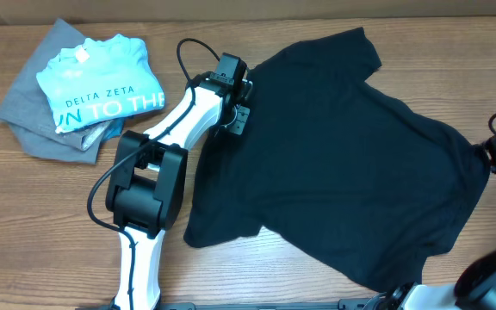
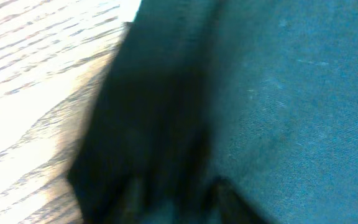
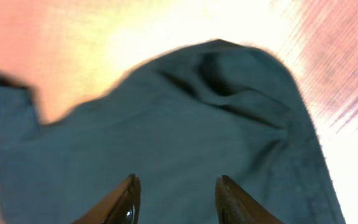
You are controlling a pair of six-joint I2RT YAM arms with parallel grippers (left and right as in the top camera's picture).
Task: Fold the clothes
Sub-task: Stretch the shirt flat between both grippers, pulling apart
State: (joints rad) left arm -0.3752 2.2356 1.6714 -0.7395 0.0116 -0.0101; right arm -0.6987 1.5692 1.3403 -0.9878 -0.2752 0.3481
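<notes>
R fingers (image 3: 124, 200) cropped (L wrist cam blurred).

Robotics laboratory workstation: wood-grain tabletop (image 1: 41, 224) bearing two mounted white-and-black robot arms (image 1: 177, 118); folded garments (image 1: 84, 86) at ten o'clock.

Blurred close-up: the dark shirt (image 2: 278, 112) fills the right, its shadowed edge lying across the wooden table (image 2: 23, 93).

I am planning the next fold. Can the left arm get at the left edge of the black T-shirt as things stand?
Probably yes: the left claw sits right at the black T-shirt, on its left edge, and nothing lies over it there.
</notes>
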